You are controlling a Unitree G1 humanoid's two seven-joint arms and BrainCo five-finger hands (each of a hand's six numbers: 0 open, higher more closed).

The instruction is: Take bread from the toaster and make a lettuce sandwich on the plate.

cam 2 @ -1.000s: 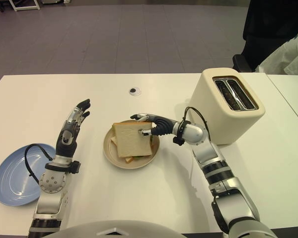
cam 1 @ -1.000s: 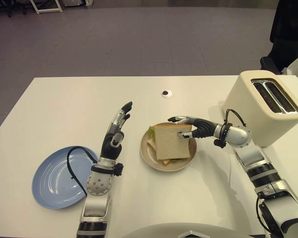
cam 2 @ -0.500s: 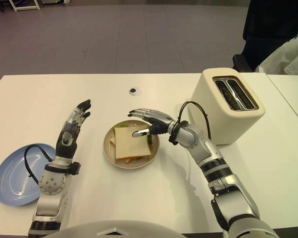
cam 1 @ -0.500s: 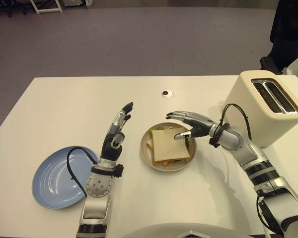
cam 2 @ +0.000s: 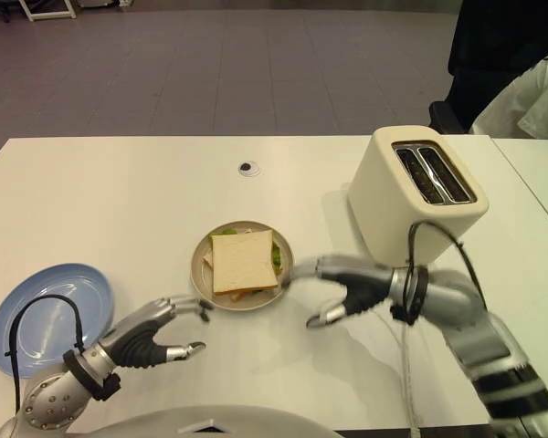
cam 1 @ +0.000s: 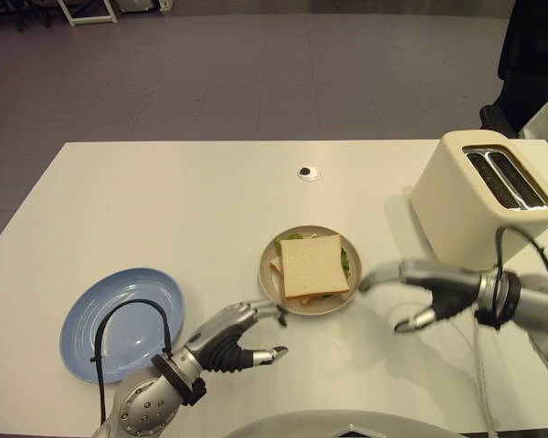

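Since half a second ago: right hand (cam 1: 427, 294) is off the sandwich, now pulled back to lower right of frame, below the cream two-slot toaster (cam 1: 475, 205). Left hand (cam 1: 236, 336) is dropped from its raised pose to bottom centre-left, low over the white table (cam 1: 164, 201), fingertips pointing toward the small round beige plate (cam 1: 268, 281) but apart from it. Right hand fingers spread wide and loosely bent, holding nothing. Left hand fingers stretched forward with a slight curve, thumb out, also holding nothing. Top slice of white bread (cam 1: 312, 265) lies flat and roughly square on the beige plate at frame centre; green lettuce (cam 1: 345, 262) peeks out along its right and upper-left edges, and a lower slice shows at its left edge. Toaster slots look dark, no bread standing in them. Round blue plate (cam 1: 119, 324) sits at lower left with nothing on it, well apart from the sandwich. Judgement: sandwich looks assembled, bread-lettuce-bread on the plate, so the task appears essentially done; all that seems left is for both hands to draw clear.
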